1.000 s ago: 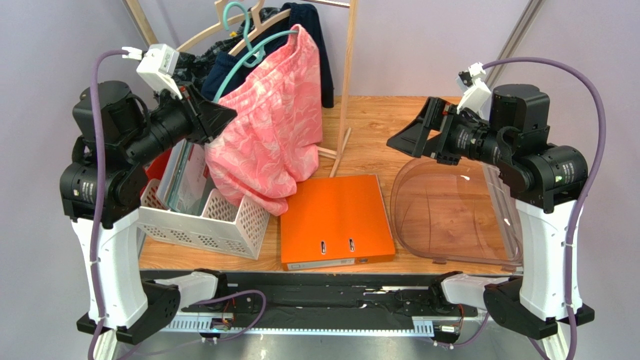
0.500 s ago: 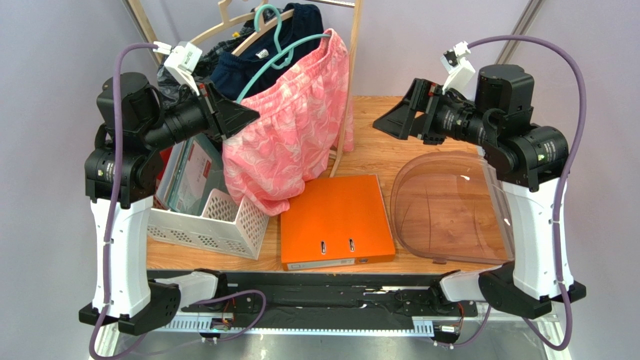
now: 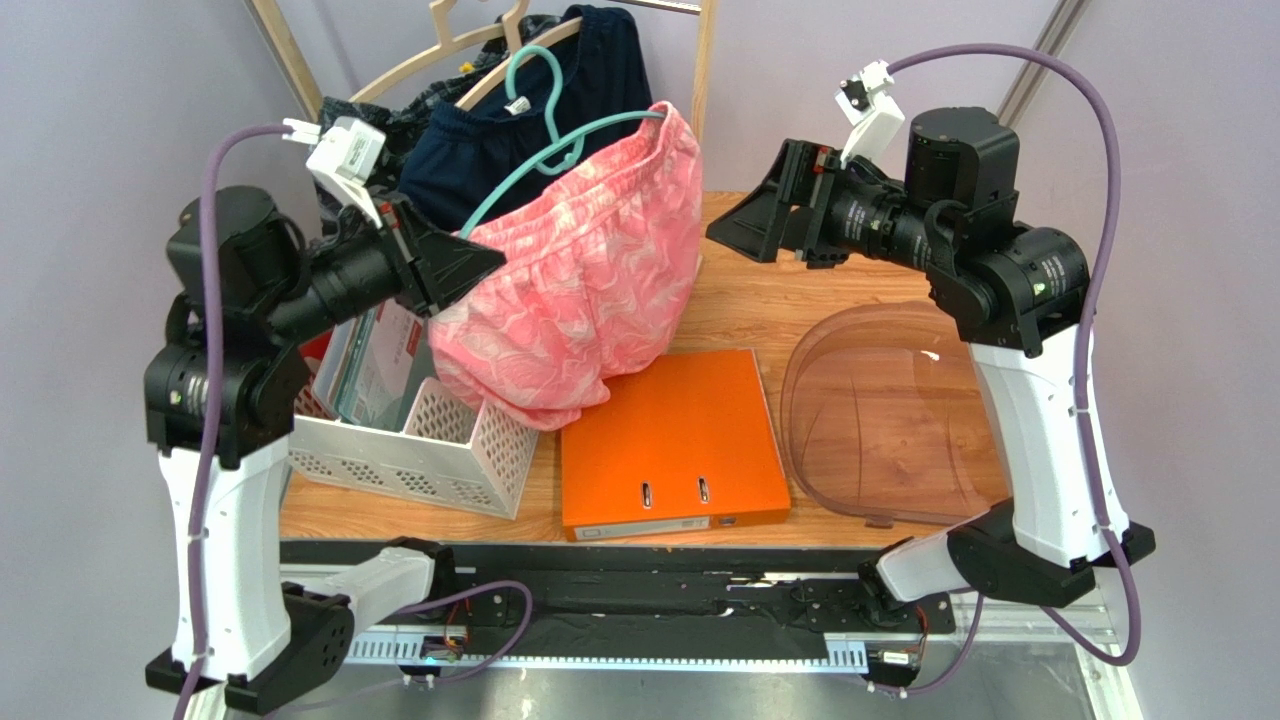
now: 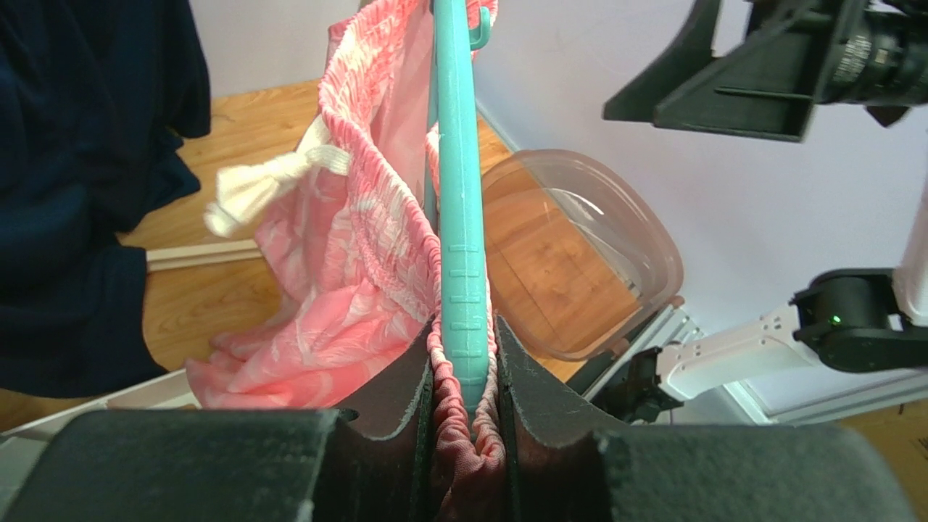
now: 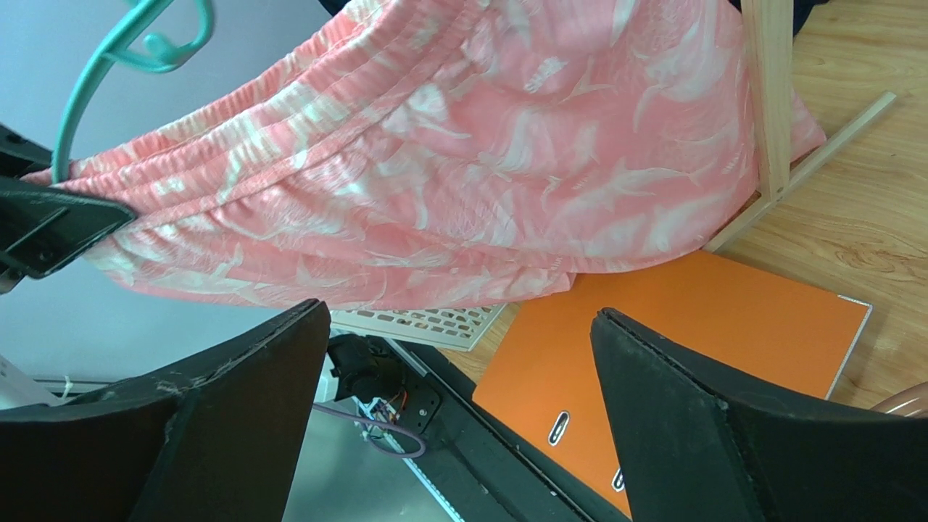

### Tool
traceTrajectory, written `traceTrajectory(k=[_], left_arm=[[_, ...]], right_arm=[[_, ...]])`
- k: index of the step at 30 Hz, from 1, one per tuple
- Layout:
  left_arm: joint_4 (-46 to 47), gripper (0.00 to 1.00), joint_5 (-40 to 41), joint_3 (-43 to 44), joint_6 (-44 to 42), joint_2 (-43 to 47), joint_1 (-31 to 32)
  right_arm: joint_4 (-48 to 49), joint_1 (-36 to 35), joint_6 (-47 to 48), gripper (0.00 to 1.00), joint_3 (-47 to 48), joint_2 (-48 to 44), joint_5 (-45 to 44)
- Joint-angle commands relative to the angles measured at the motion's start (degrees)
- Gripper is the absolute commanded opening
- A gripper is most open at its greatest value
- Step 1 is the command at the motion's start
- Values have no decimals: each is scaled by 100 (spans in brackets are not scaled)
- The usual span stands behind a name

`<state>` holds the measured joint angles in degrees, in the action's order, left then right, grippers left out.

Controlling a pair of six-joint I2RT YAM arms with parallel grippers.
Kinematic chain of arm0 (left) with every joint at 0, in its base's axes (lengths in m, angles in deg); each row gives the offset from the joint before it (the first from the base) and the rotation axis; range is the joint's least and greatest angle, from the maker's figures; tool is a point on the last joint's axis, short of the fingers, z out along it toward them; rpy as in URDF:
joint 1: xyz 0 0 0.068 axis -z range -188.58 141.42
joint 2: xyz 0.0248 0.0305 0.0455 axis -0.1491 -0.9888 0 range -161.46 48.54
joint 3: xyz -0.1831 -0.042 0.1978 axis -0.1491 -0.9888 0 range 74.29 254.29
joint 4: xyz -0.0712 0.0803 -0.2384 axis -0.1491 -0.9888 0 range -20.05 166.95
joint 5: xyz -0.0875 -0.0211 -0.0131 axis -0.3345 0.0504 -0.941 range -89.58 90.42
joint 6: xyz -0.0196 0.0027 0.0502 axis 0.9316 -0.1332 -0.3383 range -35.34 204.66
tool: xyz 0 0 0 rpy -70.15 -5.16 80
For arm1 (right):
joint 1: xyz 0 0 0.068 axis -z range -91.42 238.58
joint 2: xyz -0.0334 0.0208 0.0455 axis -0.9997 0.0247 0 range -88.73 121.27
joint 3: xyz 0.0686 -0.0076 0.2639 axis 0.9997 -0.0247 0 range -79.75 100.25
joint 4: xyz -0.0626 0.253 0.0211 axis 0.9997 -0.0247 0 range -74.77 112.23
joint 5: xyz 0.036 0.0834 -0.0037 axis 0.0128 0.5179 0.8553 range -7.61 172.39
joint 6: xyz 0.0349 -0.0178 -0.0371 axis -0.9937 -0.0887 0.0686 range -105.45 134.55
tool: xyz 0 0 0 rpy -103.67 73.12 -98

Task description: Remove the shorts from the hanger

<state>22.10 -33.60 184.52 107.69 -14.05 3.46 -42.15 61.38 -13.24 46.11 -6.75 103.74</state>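
Pink fabric with a white leaf pattern marks the shorts (image 3: 579,293). I see them hanging in the air above the far left part of the tabletop (image 3: 751,308), their gathered waistband stretched along the teal hanger (image 4: 458,218). The lowest folds reach down near the far left corner of the orange binder (image 3: 669,435).

The left pincer (image 4: 463,370) is pressed onto one end of the hanger. In my left wrist view the teal bar sits between the two pads, with waistband fabric bunched on either side of it. The hanger's hook points upward in front of the dark navy shorts (image 3: 526,128) on the wooden rack (image 3: 694,120). I cannot tell whether the hook rests on anything.

The right pincer (image 5: 458,315) is spread wide and grips nothing. It is raised over the far edge of the tabletop, just right of the shorts and apart from them, with its fingers pointing towards the fabric.

The binder lies flat at the middle of the near edge. A white perforated basket (image 3: 436,443) stands at the near left corner, and a clear plastic lid (image 3: 887,413) lies towards the right edge.
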Motion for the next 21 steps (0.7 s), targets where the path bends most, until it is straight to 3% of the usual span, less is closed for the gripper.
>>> traceTrajectory(k=[1,4,11,21], left_arm=[[641,0,-664,-98,8,-8,10],[1239,0,-1114,-353,325,-87,36],[1012,0,-607,-29,62,-675,887],[871,0,-290,121,-35,-1036,1591]], right_arm=[[303,-31,19,96,105,-138,-104],[303,-31,28,96,201,-120,-139],[294,-31,-16,94,614,-76,-340],[356,-40,72,87,676,-41,-605]])
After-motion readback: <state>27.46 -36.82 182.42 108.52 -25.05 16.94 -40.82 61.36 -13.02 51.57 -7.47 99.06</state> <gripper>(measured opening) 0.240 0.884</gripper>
